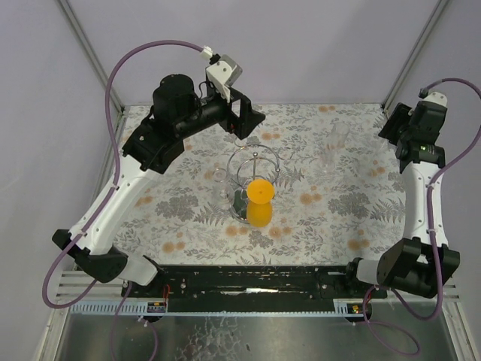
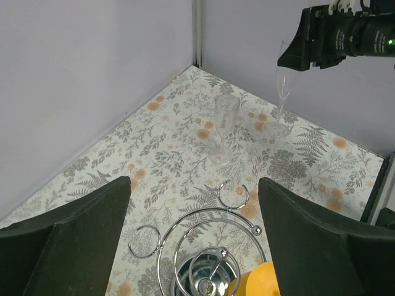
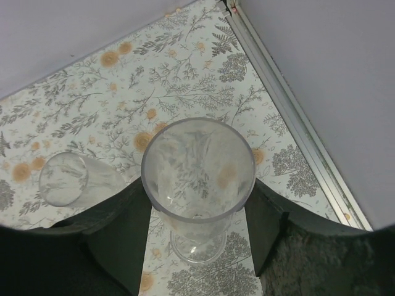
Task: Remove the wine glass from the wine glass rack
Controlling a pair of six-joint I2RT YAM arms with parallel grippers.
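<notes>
Chrome rack [image 2: 207,279] at the middle of the table [image 1: 173,218], post [image 2: 216,266] with ball tip upright at its centre, with the orange glass [image 1: 259,203] hung foot-up on its near side. In the left wrist view, only an orange edge beside the wire loops. Raised just beyond the rack, the left gripper [image 1: 246,124], fingers [image 2: 68,246] spread wide, holding nothing. Far right, the right gripper [image 3: 199,203], one finger on each side of an upright clear glass [image 3: 197,166] held above the table. It is pinched, not merely flanked. Just beside it, a second clear glass [image 3: 65,179], standing on the table, both well apart from the rack.
</notes>
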